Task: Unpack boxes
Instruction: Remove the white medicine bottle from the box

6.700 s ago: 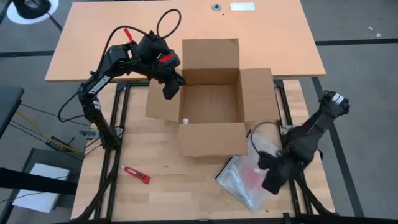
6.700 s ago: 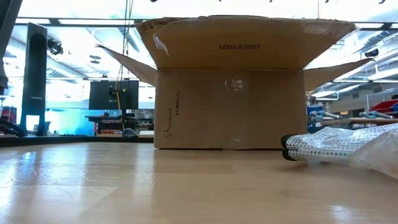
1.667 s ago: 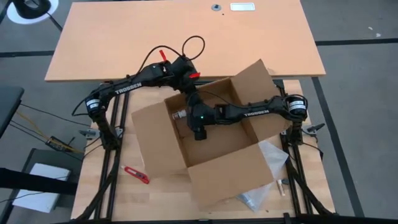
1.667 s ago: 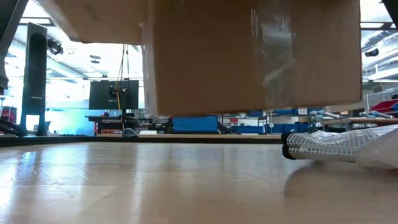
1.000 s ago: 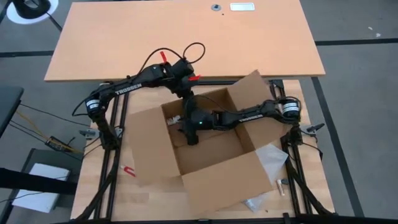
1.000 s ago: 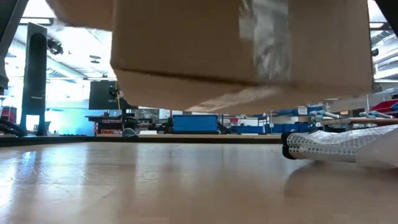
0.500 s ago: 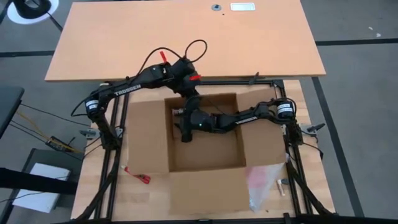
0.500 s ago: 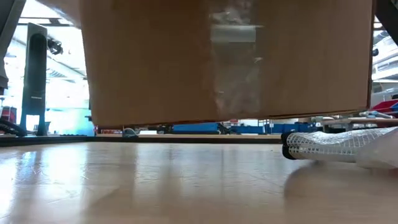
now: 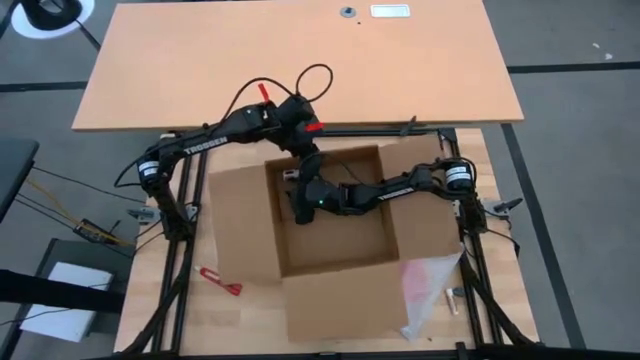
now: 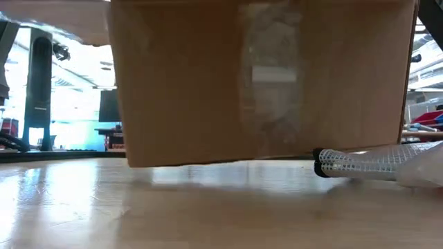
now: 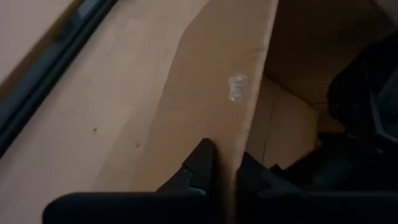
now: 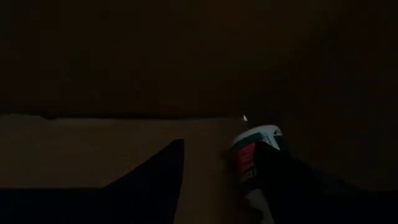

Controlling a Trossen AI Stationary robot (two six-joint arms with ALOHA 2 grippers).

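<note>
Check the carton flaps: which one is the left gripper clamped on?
The far flap, on the carton edge nearest the tan tabletop. The left gripper pinches its edge; the left, right and near flaps are splayed out free.

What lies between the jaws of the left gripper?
The upper edge of the carton wall stands between the left gripper jaws; the left wrist view shows it.
</note>
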